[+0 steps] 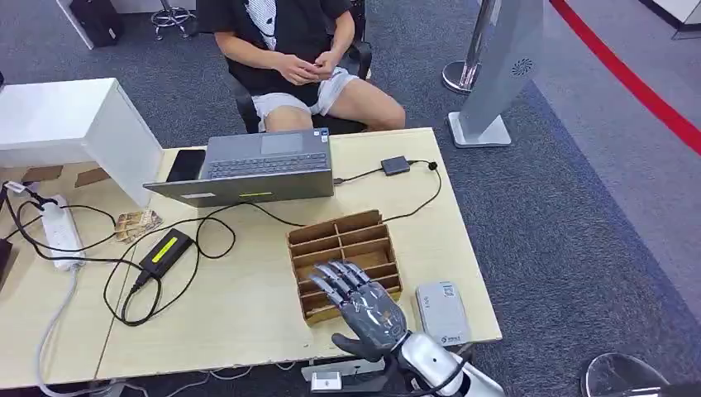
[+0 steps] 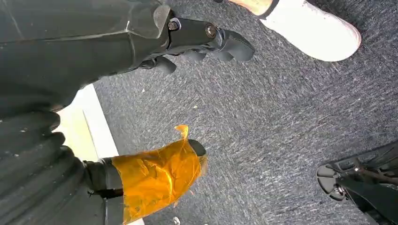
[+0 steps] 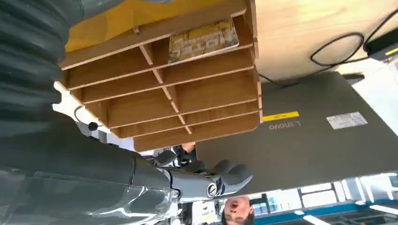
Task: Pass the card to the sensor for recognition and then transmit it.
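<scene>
Card (image 3: 202, 40) stood upright in a slot of the wooden rack (image 1: 345, 263) at five o'clock on the counter (image 1: 248, 306), thin, light, probably slick, best pinched by its exposed edge, under my right hand (image 1: 364, 304), fingers spread, holding nothing.

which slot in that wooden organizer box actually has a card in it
In the brown wooden divided organizer, only the end compartment nearest the table's front edge, under the right hand, holds a yellowish printed card; the other visible compartments show bare wood.

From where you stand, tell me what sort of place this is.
Probably an office or lab demo area: a wooden desk carrying a laptop and a power strip, grey carpet, and a person seated in an office chair.
</scene>
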